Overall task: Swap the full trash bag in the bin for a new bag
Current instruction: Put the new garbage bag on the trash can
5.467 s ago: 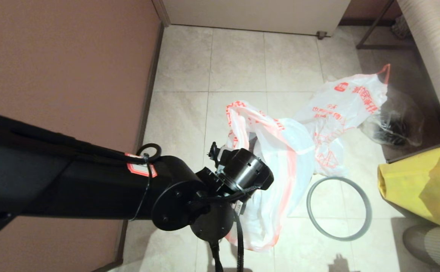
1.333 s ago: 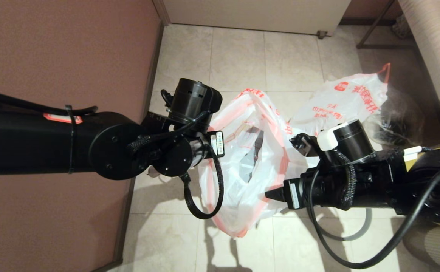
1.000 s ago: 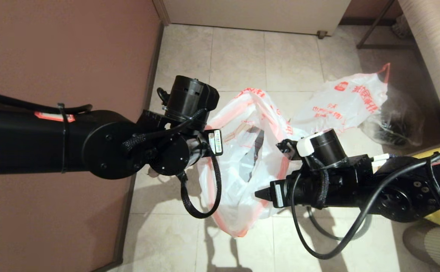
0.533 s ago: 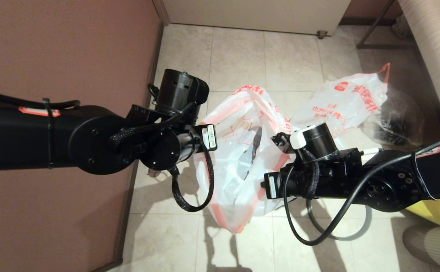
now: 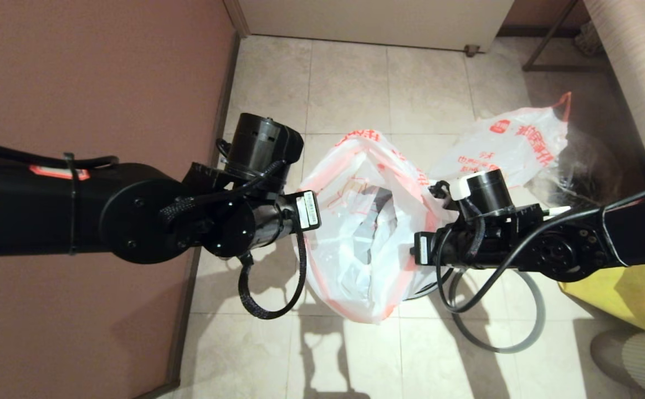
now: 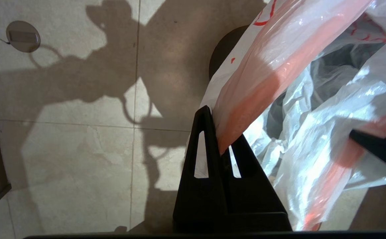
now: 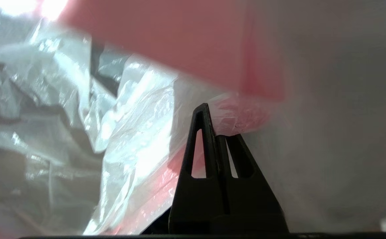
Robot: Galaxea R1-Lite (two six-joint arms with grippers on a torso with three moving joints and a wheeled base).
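The new bag [image 5: 364, 221], thin white plastic with red edges and print, hangs open between my two arms. My left gripper [image 6: 219, 132] is shut on the bag's red-edged rim [image 6: 262, 83] on the wall side. My right gripper [image 7: 218, 129] is shut on the crumpled red rim [image 7: 242, 116] on the opposite side. Below the bag, the black bin [image 6: 223, 53] shows as a dark round shape, mostly hidden by plastic. The full trash bag [image 5: 508, 147] lies on the floor at the back right. The bin's grey ring [image 5: 536, 327] lies on the tiles under my right arm.
A clear bag with dark contents [image 5: 585, 172] lies beside the full bag. A big yellow bag [image 5: 627, 293] stands at the right. A brown wall [image 5: 95, 83] runs along the left, and a round floor drain [image 6: 23, 36] sits in the tiles nearby.
My right gripper closed on the bag's right rim and drew it rightward. The bag's mouth has spread wider and the bag has shifted slightly right. The left gripper stays shut on its rim.
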